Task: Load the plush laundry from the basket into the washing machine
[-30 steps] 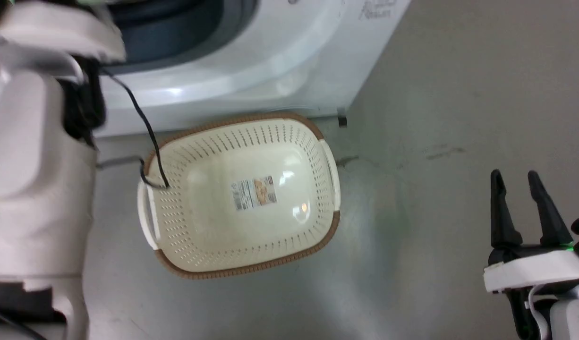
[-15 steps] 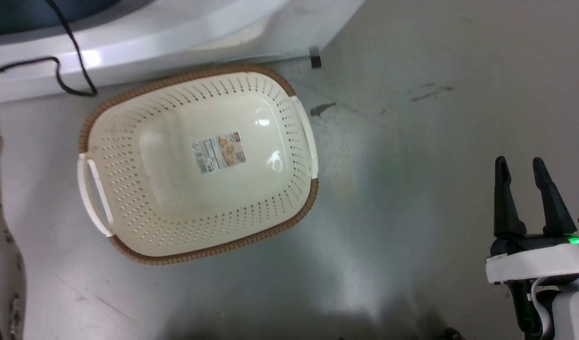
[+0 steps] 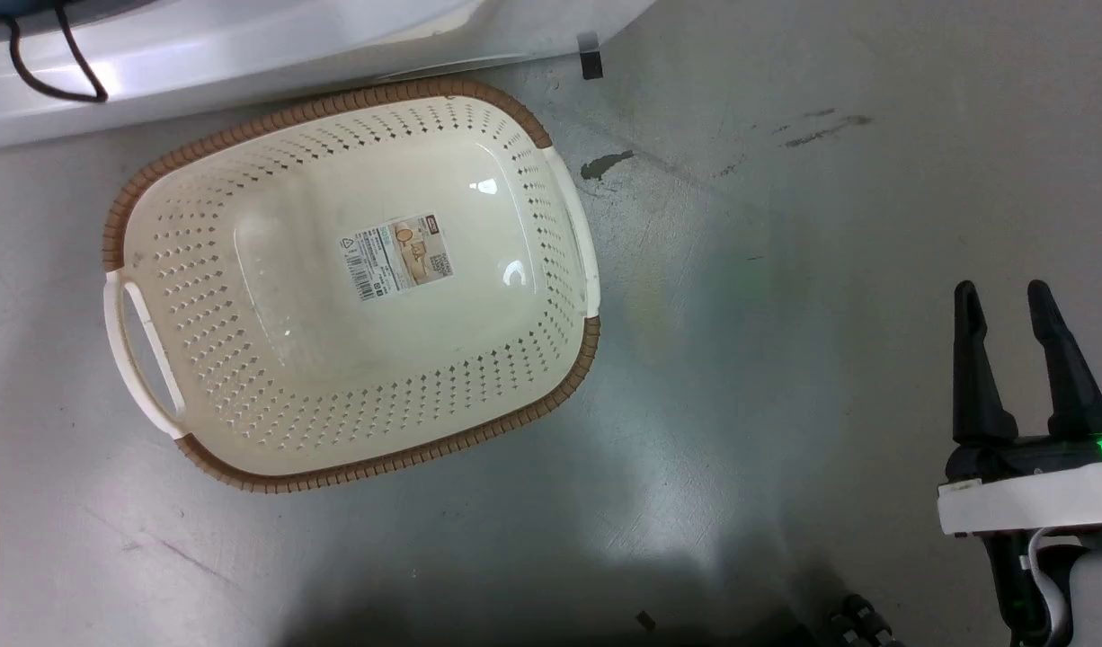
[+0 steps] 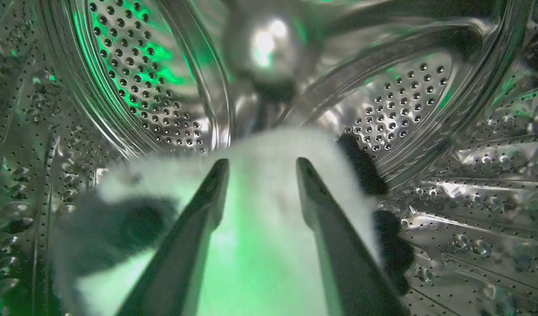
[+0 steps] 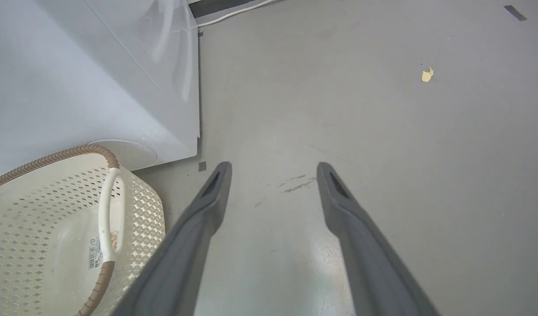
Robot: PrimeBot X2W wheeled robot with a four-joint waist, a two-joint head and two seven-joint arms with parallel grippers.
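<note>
Grey floor point(image 3: 785, 270) in front of washing machine point(image 3: 245, 54); plush laundry point(image 4: 260, 145) sits inside the steel drum point(image 4: 405, 101), w/ left gripper point(image 4: 262, 164) over it.

Left gripper: fingers well apart, plush fur fills the gap btwn them; can't tell if the pads touch it. Right gripper point(image 3: 1001, 288): fingers apart, holding nothing, above bare floor, well apart from basket point(image 3: 335, 467). Plush: fluffy white, black patches on both sides, green tint on the fur, lying low in drum against the perforated wall. Basket is on the floor just beside the washer front, label sticker point(image 3: 396, 256) on its bottom, white handle at each end. Black cable point(image 3: 48, 85) loops across the washer front. Counts: plush x1, basket x1, washer x1, grippers x2, handles x2.
</note>
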